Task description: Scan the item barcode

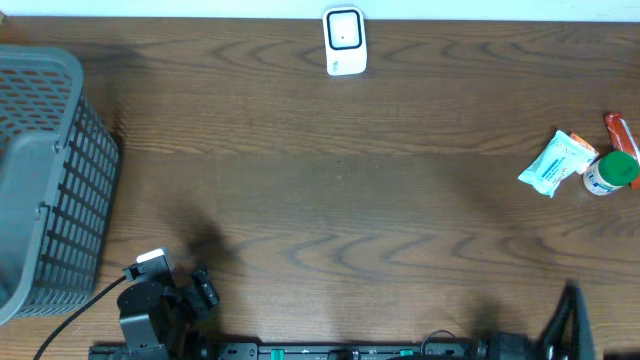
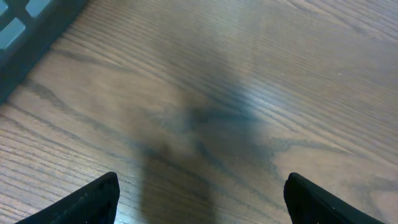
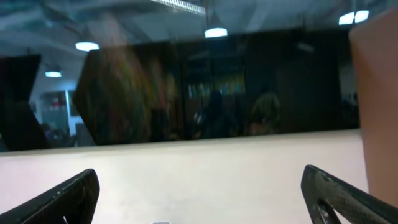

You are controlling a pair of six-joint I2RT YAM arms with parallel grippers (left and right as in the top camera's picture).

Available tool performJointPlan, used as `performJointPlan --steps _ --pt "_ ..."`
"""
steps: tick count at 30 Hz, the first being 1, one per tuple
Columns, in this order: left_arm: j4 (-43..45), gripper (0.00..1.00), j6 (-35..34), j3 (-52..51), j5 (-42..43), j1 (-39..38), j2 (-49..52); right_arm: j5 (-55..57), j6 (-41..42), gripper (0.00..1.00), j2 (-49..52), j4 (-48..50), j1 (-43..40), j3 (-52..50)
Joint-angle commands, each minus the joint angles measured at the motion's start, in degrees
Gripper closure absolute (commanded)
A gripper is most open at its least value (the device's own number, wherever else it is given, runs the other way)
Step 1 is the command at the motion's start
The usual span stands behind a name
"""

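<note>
Left pincer (image 2: 202, 200) and right pincer (image 3: 200, 194) hang spread, empty, by the worktop's (image 1: 330, 180) near edge — the right should take the packet (image 1: 556, 163) at the right edge by its sides, faces clear for the far-edge scanner (image 1: 345, 42).

1. The barcode scanner (image 1: 345, 41) is a small white unit with rounded corners and a dark window on its face. It sits at the middle of the far edge of the table (image 1: 340, 190), well apart from the items.
2. A white packet (image 1: 556, 163) with blue print lies flat and askew near the right edge.
3. A small white bottle (image 1: 611, 173) with a green cap sits just beside the packet, on its right.
4. A narrow orange-red item (image 1: 620, 131) lies just behind the bottle.
</note>
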Motion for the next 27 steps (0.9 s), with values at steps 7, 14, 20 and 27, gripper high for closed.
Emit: performJointPlan --steps 7,14,20,27 --pt "-0.35 0.15 0.96 -0.66 -0.24 -0.22 -0.42 1.38 -5.62 0.01 -6.71 -5.03 7.19 1.57" --pt "-0.35 0.15 0.96 -0.66 -0.24 -0.22 -0.42 3.04 -6.69 0.01 -6.62 6.16 7.93 0.63" --pt "-0.35 0.15 0.96 -0.66 -0.24 -0.22 -0.42 3.78 -9.7 0.01 -6.27 17.49 7.93 -0.5" --pt "-0.35 0.15 0.96 -0.66 -0.26 -0.22 -0.42 4.48 -9.38 0.01 -6.27 18.45 7.93 -0.48"
